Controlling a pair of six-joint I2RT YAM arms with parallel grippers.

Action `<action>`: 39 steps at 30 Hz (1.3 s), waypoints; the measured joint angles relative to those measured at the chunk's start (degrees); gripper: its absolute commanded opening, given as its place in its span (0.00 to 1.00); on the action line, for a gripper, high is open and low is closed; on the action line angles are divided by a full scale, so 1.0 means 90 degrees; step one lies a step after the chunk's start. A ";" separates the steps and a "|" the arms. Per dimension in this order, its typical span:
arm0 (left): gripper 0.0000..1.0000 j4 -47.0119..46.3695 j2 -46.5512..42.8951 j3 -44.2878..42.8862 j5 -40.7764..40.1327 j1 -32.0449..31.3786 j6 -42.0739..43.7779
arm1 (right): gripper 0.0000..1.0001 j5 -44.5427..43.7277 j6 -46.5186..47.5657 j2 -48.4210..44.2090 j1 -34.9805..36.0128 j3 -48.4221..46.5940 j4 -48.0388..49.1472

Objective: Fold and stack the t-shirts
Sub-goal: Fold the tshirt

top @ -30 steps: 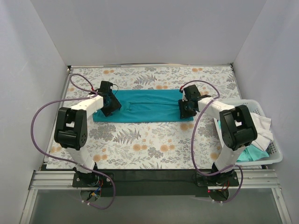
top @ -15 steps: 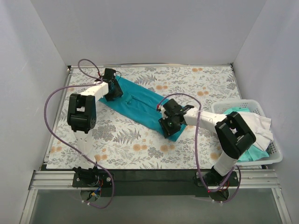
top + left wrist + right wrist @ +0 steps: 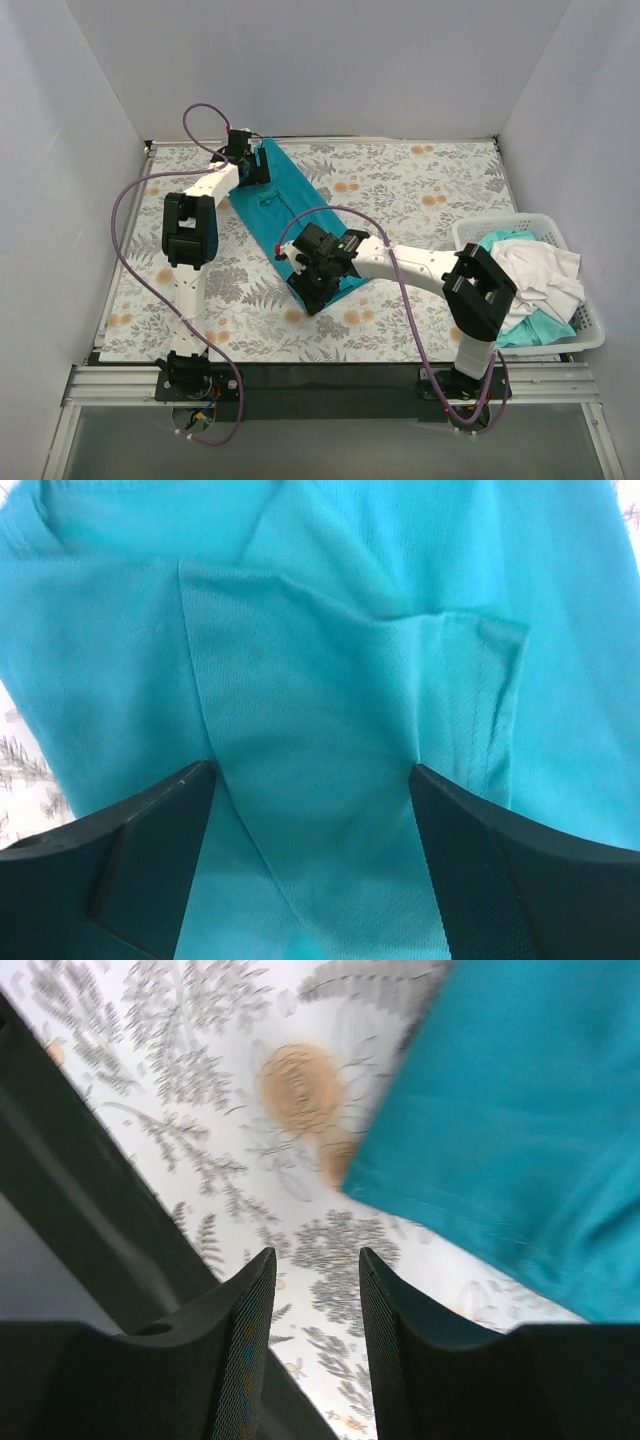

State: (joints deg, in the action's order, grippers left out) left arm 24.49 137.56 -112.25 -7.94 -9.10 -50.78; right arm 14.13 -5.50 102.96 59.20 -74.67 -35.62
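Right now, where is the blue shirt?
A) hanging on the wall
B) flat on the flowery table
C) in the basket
B: the blue shirt lies slantwise on the flowery table, well away from the basket at the right.

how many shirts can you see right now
3: teal-blue shirt on the table; white shirt and pale aqua shirt heaped in the basket, where more may be hidden.
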 measured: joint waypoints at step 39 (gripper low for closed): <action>0.74 0.1982 -0.7096 0.7181 0.0942 -0.1336 -0.4243 | 0.40 -0.0204 -0.0418 0.0274 -0.0459 0.0449 0.0430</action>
State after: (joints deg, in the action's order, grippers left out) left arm 42.33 73.69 -47.62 0.54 -21.12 -88.97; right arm 12.29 -9.26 105.43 55.07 -70.63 -31.75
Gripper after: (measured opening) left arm 0.750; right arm 0.389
